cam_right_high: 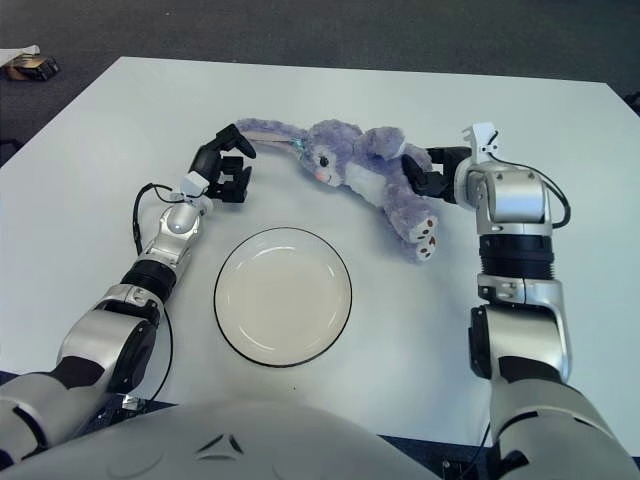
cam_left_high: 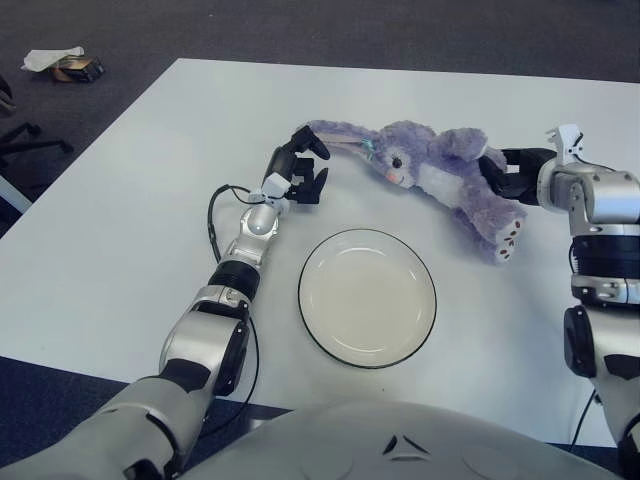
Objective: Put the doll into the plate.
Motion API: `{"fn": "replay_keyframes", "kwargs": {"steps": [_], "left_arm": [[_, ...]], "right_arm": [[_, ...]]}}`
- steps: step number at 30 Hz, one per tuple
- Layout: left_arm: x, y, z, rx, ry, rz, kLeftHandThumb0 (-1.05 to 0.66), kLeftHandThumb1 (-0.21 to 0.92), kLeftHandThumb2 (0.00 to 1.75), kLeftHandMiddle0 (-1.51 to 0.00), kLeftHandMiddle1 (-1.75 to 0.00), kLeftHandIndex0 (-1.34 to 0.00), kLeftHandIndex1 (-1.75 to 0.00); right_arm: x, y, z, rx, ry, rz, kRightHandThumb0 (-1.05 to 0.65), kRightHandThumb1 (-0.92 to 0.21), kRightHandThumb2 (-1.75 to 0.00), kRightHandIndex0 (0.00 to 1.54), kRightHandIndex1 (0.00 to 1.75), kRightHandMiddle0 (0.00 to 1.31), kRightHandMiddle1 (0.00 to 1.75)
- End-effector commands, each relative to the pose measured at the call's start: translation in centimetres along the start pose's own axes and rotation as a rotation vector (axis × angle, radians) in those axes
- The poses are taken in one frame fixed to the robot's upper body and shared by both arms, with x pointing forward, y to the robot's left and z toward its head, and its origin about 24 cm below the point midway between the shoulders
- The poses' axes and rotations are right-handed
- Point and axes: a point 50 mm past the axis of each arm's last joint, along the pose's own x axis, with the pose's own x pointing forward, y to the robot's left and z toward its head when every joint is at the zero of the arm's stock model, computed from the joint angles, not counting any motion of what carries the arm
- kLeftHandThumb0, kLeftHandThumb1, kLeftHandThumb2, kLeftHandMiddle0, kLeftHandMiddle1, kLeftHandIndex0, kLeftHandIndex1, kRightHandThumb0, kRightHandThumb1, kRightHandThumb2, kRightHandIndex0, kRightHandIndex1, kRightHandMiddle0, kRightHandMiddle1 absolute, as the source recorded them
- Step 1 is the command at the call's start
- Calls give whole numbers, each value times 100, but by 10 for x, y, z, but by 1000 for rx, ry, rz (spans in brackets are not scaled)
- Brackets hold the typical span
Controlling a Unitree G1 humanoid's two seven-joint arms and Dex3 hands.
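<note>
A purple plush bunny doll [cam_left_high: 430, 170] lies stretched across the white table beyond the plate, head to the left and feet to the right. My right hand [cam_left_high: 505, 172] is shut on the doll's rear, near its legs. The long ear's tip reaches my left hand [cam_left_high: 300, 170], which stays beside the plate's upper left with fingers nearly closed and holding nothing. The white plate [cam_left_high: 367, 298] with a dark rim sits at the table's middle front with nothing on it. The doll's feet hang just past the plate's upper right edge.
A black cable [cam_left_high: 215, 215] loops at my left wrist. Off the table at far left, a small box and white paper [cam_left_high: 65, 65] lie on the dark carpet, with a chair base [cam_left_high: 25, 140] nearby. The table's left edge runs diagonally.
</note>
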Motion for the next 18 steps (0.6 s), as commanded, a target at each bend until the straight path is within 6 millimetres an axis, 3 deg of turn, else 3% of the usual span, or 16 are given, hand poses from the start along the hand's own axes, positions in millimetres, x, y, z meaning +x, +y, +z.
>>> {"fn": "replay_keyframes", "kwargs": {"steps": [1, 12, 16, 18], "left_arm": [[-40, -7, -33, 33, 127, -15, -45, 42, 119, -118, -175, -53, -175], [-44, -9, -26, 215, 1, -13, -44, 46, 114, -106, -175, -50, -175], [-45, -9, -23, 312, -73, -6, -42, 53, 105, -85, -175, -44, -175], [-46, -9, -22, 349, -107, 1, -22, 45, 114, -69, -175, -44, -171]], "right_arm": [[-2, -2, 7, -18, 20, 41, 0, -12, -152, 81, 164, 51, 175], [-4, -2, 22, -70, 41, 48, 0, -8, -154, 86, 159, 55, 175], [-2, -2, 26, -101, 35, 41, 0, -11, -150, 86, 154, 53, 175], [-1, -2, 27, -119, 34, 36, 0, -12, -148, 86, 152, 53, 175]]}}
